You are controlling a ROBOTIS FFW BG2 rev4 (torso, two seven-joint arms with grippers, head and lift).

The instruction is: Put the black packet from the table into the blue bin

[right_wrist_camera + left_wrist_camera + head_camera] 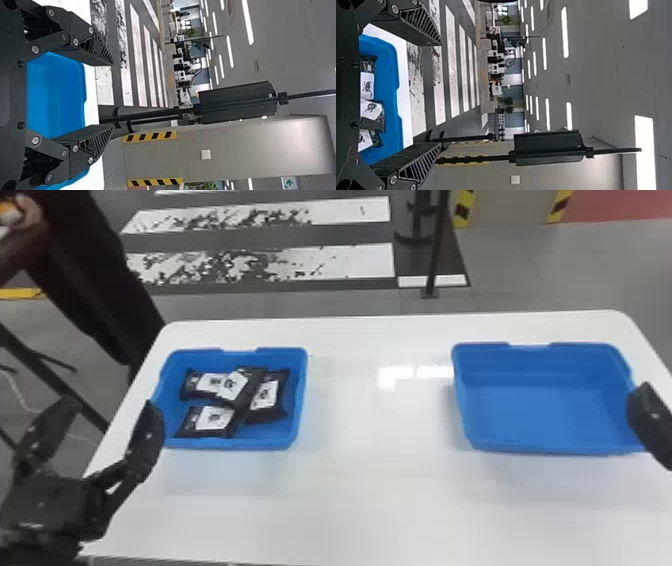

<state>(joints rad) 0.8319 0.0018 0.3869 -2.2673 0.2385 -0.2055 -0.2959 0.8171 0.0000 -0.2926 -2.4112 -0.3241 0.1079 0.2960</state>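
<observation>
At about ten o'clock from the middle of the smooth white table [350,495], a rectangular blue plastic bin [300,390] holds four black plastic packets with white labels. Inside it, one packet [189,386] lies towards ten o'clock, another [281,397] at three, and a third [187,429] towards seven. The fourth [255,382] slants through the middle from one o'clock towards seven, partly on top of the ten o'clock packet.

A second rectangular blue plastic bin [545,415] sits on the table at about two o'clock, well apart from the first.

The left black gripper [110,407] is near the table's nine o'clock side, its two flat fingers spread wide; in the head view one fingertip overlaps the packet bin's seven o'clock corner, and whether it touches the rim I cannot tell. The right black gripper [652,422] is at three o'clock, overlapping the second bin's outer side in the head view; contact there is also unclear. In the right wrist view, the right gripper [112,95] has its fingers set wide apart.

Beyond the table's far edge, a slim black post [436,250] stands at about one o'clock on the floor.
</observation>
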